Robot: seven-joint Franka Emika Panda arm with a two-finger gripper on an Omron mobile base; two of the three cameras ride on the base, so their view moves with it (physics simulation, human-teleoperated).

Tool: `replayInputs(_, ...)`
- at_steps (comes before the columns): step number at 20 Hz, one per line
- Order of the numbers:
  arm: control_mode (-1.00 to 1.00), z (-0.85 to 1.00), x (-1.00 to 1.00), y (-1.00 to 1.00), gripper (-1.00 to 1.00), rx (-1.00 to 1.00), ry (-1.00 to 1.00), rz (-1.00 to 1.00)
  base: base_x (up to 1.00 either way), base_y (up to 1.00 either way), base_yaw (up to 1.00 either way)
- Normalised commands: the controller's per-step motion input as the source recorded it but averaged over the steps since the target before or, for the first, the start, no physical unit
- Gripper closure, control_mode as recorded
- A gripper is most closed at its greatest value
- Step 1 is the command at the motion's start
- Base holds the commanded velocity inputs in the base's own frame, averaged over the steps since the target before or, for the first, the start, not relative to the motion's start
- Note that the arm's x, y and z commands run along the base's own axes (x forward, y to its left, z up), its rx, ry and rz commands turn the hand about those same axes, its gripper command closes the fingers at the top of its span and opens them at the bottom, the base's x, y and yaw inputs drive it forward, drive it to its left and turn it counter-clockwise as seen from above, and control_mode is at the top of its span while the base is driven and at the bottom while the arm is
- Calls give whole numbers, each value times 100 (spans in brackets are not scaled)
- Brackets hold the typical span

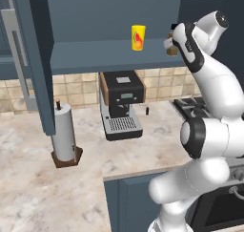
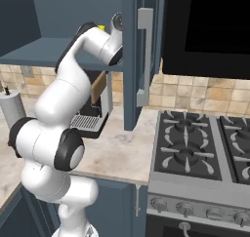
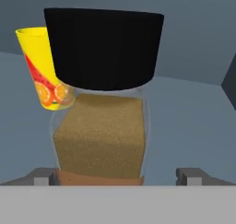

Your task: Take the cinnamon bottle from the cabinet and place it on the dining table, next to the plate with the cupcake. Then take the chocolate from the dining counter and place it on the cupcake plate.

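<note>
Cinnamon bottle stands upright on the open cabinet's shelf, at the shelf's right end in the left base view, clear-walled, filled with brown powder and capped in black. Gripper is raised to shelf height, and its two fingers sit spread on either side of the bottle's base; neither pad visibly touches the glass, so the fingers are released. Yellow cup with a fruit print stands on the same shelf, behind and beside the bottle in the hand view. Below the cabinet, a coffee machine and a paper towel roll rest on the marble bench. Stove adjoins the bench in the right base view.
</note>
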Motion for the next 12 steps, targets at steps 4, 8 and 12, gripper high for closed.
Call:
replayInputs(4, -100, -3, 5, 2, -100, 0, 0, 0, 0, 0, 0)
replayInputs(8, -100, -8, 8, 7, -100, 0, 0, 0, 0, 0, 0)
replayInputs(12, -100, -8, 12, 8, -100, 0, 0, 0, 0, 0, 0)
